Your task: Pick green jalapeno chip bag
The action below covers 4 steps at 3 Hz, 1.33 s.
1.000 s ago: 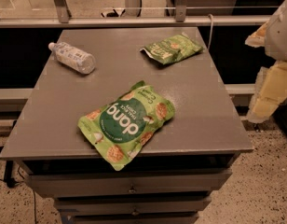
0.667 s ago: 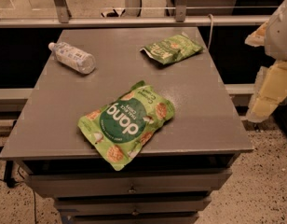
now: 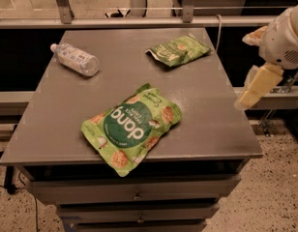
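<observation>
The green jalapeno chip bag [image 3: 178,49] lies flat at the far right of the grey table [image 3: 216,124]; it is small and dark olive-green with a white slanted logo. My gripper [image 3: 258,85] hangs off the table's right edge, in the air and right of the bag, touching nothing. The white arm housing [image 3: 286,37] sits above it at the frame's right edge.
A large lime-green "dang" pouch [image 3: 132,127] lies near the table's front edge. A clear plastic water bottle [image 3: 75,59] lies on its side at the far left. A metal rail [image 3: 139,22] runs behind the table. Drawers [image 3: 134,192] sit below the tabletop.
My gripper has shifted slightly left, toward the table's right edge. The bags and the bottle have not moved.
</observation>
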{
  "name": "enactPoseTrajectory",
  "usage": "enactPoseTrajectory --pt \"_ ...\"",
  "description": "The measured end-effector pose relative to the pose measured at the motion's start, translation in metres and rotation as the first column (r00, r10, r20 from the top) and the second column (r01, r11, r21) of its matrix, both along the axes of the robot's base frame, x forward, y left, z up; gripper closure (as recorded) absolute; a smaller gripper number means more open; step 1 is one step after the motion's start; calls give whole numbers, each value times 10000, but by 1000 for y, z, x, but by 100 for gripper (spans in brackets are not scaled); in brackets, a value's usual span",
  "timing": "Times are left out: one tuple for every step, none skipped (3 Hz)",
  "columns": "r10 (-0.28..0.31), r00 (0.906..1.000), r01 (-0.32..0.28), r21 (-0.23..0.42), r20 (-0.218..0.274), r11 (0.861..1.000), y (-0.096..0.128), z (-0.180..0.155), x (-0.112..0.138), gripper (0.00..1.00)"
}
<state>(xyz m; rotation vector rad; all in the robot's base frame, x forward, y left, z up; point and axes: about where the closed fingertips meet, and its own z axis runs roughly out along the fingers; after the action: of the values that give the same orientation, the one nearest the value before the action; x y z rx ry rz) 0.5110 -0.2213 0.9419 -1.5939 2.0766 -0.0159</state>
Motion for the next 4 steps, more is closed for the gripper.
enactPoseTrajectory --pt "-103 9955 -12 1222 941 9925 2 -21 57 0" --pt "-414 9850 9 2346 1676 9721 13 -36 112 0" --pt "-689 9823 74 3309 1743 9436 33 -53 163 0" --pt "-986 9865 355 4178 1304 9078 51 -72 206 0"
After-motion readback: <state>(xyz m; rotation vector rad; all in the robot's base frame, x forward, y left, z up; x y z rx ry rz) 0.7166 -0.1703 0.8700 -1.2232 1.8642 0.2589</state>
